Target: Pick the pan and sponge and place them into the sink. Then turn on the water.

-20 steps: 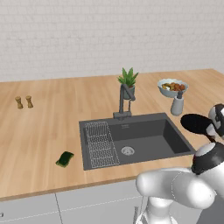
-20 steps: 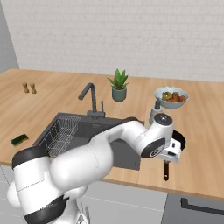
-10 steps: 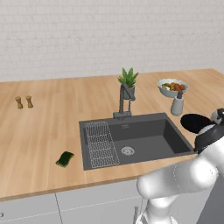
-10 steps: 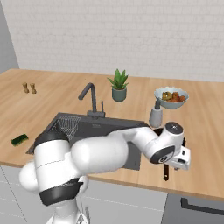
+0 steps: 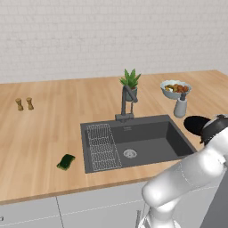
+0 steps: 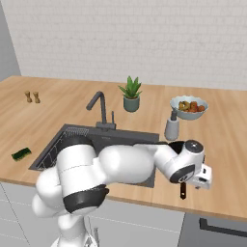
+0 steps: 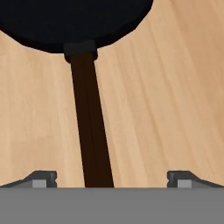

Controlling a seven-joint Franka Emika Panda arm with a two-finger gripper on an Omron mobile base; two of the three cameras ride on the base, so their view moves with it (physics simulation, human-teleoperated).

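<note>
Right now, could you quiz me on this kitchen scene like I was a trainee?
1. True or false: the sponge lies inside the sink.
2. What runs between the open pincer fingertips in the hand view? A) pan handle B) faucet C) soap dispenser
3. Fill in: the bowl of food stands on the ____.

Key:
1. False; it lies on the counter, left of the sink.
2. A; the pan is on the counter and its handle is not yet gripped.
3. counter

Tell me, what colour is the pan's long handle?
The pan's handle is very dark brown, nearly black, like the pan. The hand view shows it best.
</note>
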